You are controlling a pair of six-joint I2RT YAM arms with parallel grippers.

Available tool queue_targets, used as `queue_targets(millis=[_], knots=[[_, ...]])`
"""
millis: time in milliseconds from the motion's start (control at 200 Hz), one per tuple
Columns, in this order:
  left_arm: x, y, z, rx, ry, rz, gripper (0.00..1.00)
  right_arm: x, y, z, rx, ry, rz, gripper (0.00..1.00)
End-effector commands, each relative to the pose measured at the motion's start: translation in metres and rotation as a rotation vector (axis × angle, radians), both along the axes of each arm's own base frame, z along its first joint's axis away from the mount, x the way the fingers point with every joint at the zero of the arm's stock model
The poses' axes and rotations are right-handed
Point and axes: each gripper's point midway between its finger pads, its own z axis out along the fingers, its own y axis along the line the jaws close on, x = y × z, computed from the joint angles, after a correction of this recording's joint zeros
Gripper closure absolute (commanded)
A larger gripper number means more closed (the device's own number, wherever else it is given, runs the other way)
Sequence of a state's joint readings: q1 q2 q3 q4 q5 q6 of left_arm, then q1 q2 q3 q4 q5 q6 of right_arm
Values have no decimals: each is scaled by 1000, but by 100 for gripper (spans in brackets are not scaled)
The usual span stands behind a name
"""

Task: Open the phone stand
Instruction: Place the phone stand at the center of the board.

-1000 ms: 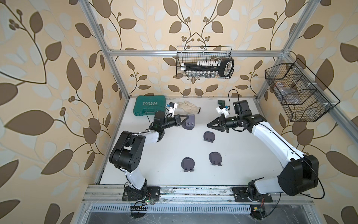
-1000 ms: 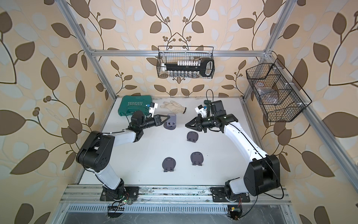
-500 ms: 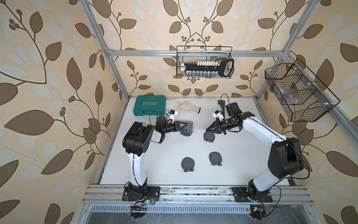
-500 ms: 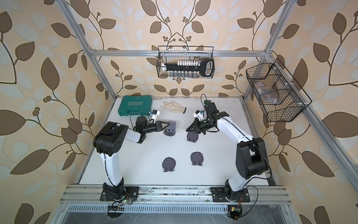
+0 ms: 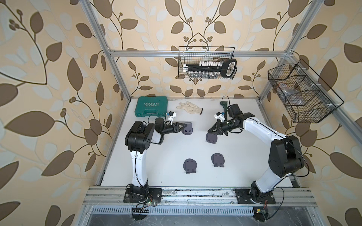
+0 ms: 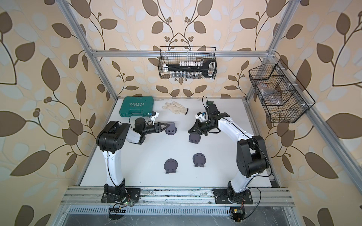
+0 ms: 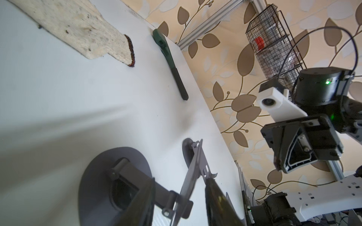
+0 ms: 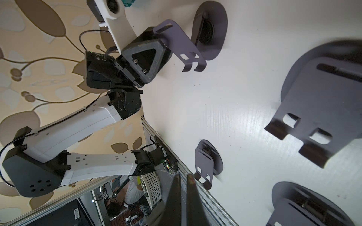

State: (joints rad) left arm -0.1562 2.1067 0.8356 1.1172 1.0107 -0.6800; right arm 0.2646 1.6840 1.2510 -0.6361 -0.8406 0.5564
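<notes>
Currently the far-left phone stand [image 5: 187, 130] is sitting on the counter [image 5: 166, 152], far side, plate [image 7: 193, 172] raised. Left end effector [image 5: 184, 125] is straddling that plate, fingers [image 7: 217, 199] partly apart. Right end effector [image 5: 210, 131] is hovering pinched closed and empty by a second stand [image 5: 211, 138]. Four stands total: third stand [image 5: 190, 165] and fourth stand [image 5: 217, 159] are lying nearer. Left arm [image 5: 138, 137] is bending tight at the elbow; right arm [image 5: 260, 130] is reaching forward.

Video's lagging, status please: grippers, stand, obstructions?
Left gripper open, straddling the raised plate of the opened stand. Right gripper shut, empty, by a second stand. Nothing in the way.
</notes>
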Motion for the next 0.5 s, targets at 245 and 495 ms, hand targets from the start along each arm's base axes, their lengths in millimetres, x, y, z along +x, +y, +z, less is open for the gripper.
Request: queue_targets(millis=[245, 495], knots=[[4, 18, 48, 91, -76, 133, 35, -14, 1, 28, 17, -92, 11, 95], [-23, 1, 98, 377, -70, 106, 34, -21, -29, 39, -82, -179, -41, 94]])
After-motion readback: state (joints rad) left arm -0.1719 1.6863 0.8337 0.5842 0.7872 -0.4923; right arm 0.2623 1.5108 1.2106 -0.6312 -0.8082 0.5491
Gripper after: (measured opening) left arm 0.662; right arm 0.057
